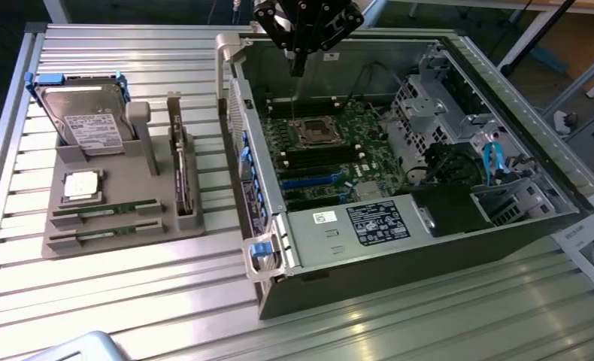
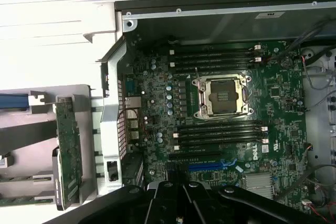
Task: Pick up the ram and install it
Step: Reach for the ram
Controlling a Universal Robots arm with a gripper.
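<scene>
Hand (image 1: 297,69) is hanging over the edge of the open computer case (image 1: 377,278) farthest from the exterior camera, fingers pressed together and carrying nothing. It is sitting well apart from the ram (image 1: 107,208), which is standing on its long edge in a groove of the grey holder (image 1: 137,188) at the exterior view's left, on the slatted surface (image 1: 126,301). A twin stick (image 1: 104,235) is standing in the next groove, just beside it. The grooves are likely keeping each stick separate and in a known spot, with its top edge free for a pinch. Hard drive (image 1: 86,120) is sitting propped upright and the dark expansion card (image 1: 183,177) is standing on edge in the same holder. Silver CPU chip (image 1: 81,186) is lying flat between the drive and the sticks. The case is lying on its side with the panel off, so the motherboard (image 1: 347,162) is facing up and the black memory slots (image 2: 220,129) are reachable from above. The slots beside the CPU socket (image 2: 220,95) are looking empty. Judging by this, pickup is not yet done.
</scene>
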